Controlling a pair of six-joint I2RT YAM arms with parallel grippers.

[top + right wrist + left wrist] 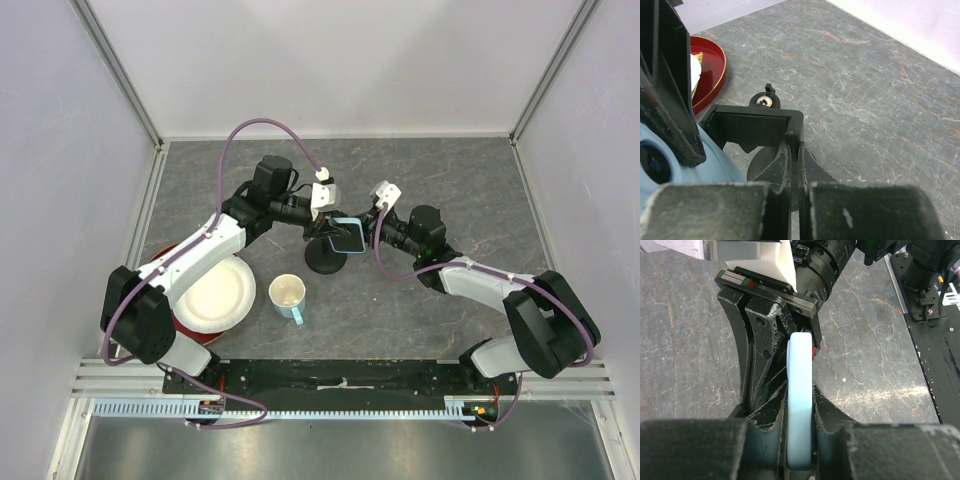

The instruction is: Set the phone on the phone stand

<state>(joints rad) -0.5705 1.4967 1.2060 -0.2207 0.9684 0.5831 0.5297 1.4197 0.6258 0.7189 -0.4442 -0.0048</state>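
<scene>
The phone [800, 405], seen edge-on as a light blue strip, is pinched between the fingers of my left gripper [800, 412], which is shut on it. From above, the phone [347, 235] hangs over the phone stand, whose round black base [325, 262] rests on the table. My right gripper [795, 150] is shut on the right side of the stand's black clamp holder [755, 125]. The phone's blue back [670, 165] sits just left of that holder. Both grippers [332, 222] [368, 232] meet above the stand.
A white cup [288, 295] with a blue handle stands just in front of the stand. A white plate [215, 295] lies on a red plate [160, 262] at the left. Grey walls and metal rails enclose the table.
</scene>
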